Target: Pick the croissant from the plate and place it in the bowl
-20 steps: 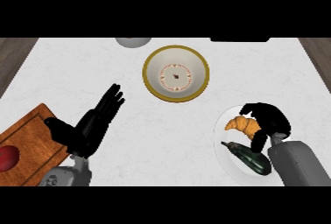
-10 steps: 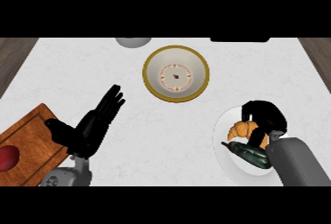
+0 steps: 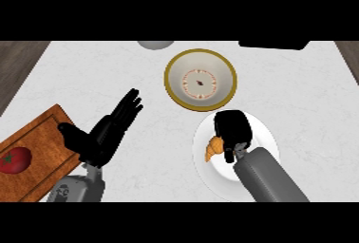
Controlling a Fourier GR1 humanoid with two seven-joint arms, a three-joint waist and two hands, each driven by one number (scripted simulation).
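Note:
The golden croissant lies on the left part of the white plate, which sits right of centre, just below the bowl. My right hand is on top of the plate with its fingers curled against the croissant's right side, hiding part of it. The white bowl with a gold rim and a patterned bottom stands at the upper centre, with nothing inside. My left hand rests open at the left, fingers pointing up and right, holding nothing.
A wooden cutting board with a red tomato lies at the left edge. A grey round object and a black object sit at the counter's far edge.
The plate with the croissant now sits further left, close under the bowl. My right hand has moved left with it and stays against the croissant. The left hand is unchanged.

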